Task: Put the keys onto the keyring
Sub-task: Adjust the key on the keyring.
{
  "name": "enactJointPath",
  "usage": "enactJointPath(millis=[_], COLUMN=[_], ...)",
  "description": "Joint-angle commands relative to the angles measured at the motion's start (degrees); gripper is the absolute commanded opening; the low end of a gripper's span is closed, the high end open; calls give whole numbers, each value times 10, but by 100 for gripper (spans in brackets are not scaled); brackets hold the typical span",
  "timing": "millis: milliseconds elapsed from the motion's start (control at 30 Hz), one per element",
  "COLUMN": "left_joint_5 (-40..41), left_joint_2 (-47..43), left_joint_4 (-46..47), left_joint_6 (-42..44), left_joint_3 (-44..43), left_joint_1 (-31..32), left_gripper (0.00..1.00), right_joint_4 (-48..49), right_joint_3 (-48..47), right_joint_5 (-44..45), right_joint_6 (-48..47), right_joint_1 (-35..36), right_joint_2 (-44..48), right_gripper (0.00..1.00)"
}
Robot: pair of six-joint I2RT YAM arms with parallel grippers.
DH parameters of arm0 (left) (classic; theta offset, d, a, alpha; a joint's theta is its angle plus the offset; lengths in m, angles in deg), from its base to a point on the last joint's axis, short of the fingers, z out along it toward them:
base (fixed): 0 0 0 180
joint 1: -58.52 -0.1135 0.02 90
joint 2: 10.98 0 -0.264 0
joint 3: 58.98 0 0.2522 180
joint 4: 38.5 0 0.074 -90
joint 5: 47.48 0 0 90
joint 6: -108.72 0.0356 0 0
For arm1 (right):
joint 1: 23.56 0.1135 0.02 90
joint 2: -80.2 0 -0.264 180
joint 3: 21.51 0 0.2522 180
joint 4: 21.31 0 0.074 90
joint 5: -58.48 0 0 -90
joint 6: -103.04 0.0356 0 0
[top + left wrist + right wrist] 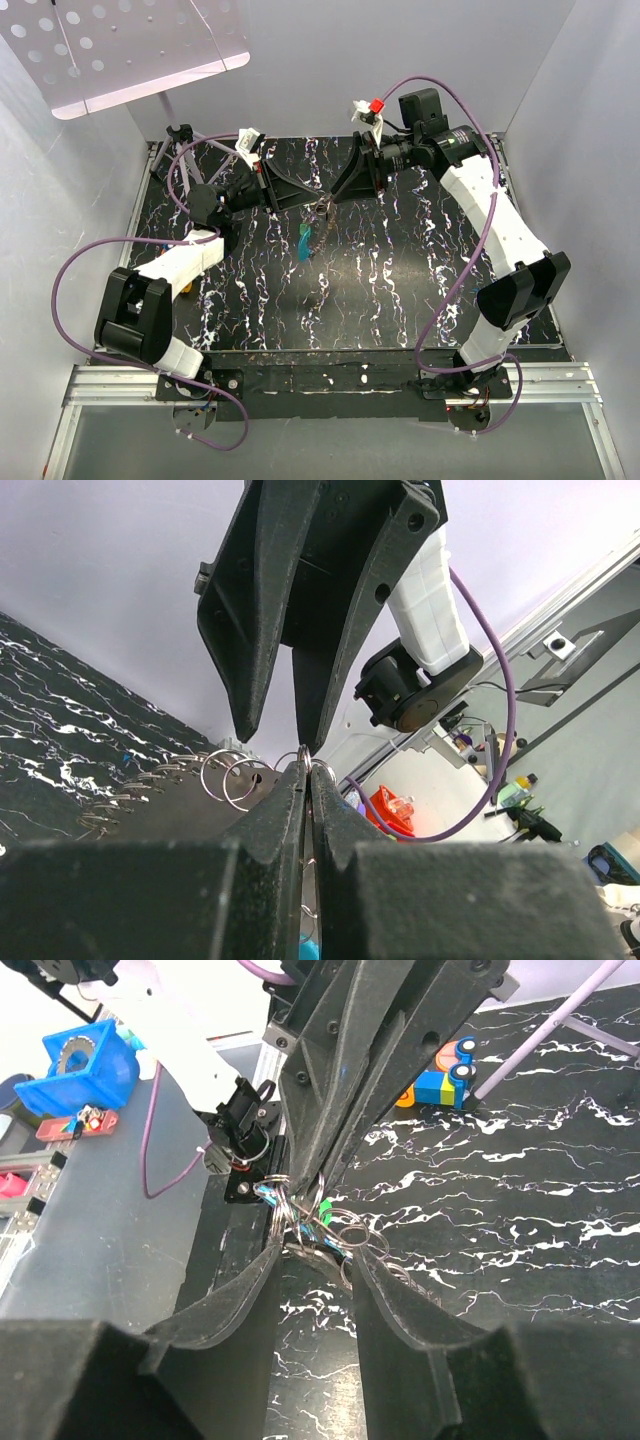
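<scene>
Both grippers meet tip to tip above the middle of the black marbled table. My left gripper is shut on the keyring, a thin silvery wire loop pinched edge-on between its tips. A teal key hangs below that pinch. My right gripper has its jaws partly apart, just short of a bunch of wire rings and a key with blue and green bits. The gap between the fingertips is empty. More loose rings dangle beside the left tips.
A coloured toy block lies on the table behind the left arm. A small tripod stands at the back left corner. White walls enclose the table on three sides. A blue box sits off the table.
</scene>
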Motion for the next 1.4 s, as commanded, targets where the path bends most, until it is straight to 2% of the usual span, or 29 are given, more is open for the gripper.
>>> enactJointPath(millis=[0, 467, 1100, 1367], left_joint_5=[16, 23, 28, 36], left_joint_2=[-19, -22, -20, -21], left_joint_4=[8, 4, 19, 23], left_joint_6=[-2, -2, -15, -21], left_joint_3=[-24, -22, -22, -23], left_joint_1=[0, 0, 0, 0], left_gripper=[0, 0, 0, 0], right_joint_4=[-38, -53, -45, -52], right_joint_3=[-28, -46, -47, -47], right_joint_5=[-30, -29, -9, -7], right_joint_6=[-73, -98, -104, -111], right_joint_1=[1, 13, 14, 18], right_joint_2=[7, -4, -15, -13], right_gripper=[41, 34, 33, 17])
